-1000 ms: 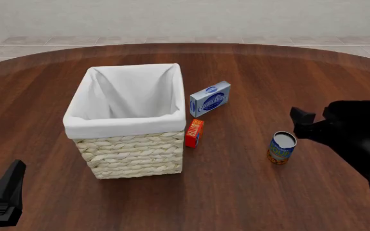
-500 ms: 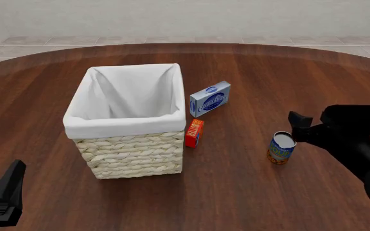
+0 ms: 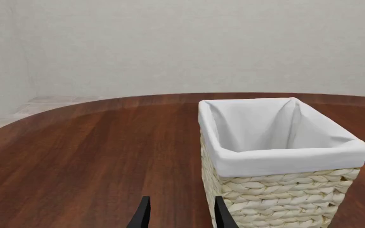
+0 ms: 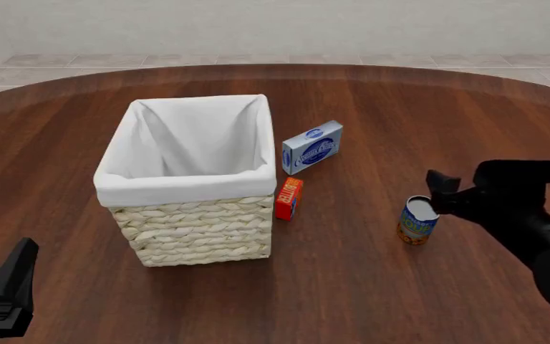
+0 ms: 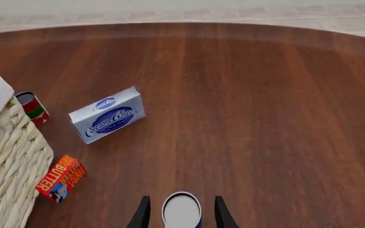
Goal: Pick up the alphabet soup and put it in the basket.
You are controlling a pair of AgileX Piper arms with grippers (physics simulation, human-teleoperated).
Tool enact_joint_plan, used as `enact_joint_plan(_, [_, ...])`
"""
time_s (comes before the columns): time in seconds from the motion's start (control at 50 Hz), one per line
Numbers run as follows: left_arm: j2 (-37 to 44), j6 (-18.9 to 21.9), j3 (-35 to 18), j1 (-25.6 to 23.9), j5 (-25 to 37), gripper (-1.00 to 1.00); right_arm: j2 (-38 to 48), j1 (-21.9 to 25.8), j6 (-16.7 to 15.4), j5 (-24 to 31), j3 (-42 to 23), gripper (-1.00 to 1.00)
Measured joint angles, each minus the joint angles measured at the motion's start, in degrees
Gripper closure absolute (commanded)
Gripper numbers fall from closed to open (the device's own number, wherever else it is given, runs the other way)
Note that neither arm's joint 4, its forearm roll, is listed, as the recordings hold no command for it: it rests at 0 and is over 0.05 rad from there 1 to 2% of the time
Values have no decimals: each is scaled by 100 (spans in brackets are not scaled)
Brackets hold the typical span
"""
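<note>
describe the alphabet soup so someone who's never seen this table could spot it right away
Start at the basket, the biggest thing on the table. Go right, past the red-orange box leaning on it, to the small can standing on its own, the alphabet soup. It is cylindrical with a silver top, unlike the two boxes.

Counter (image 4: pixel 371 287): dark reddish-brown wood, curved far edge, glossy grain
Floor (image 4: pixel 256 60): pale beige tiles (seen beyond the counter)
Wall (image 3: pixel 201 42): plain off-white
Light: soft, even
</note>
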Motion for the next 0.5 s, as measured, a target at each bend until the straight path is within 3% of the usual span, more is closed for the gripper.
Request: enact_joint_plan(0.5, [0, 0, 0, 0, 0, -100, 346, 15, -14, -223, -6, -100])
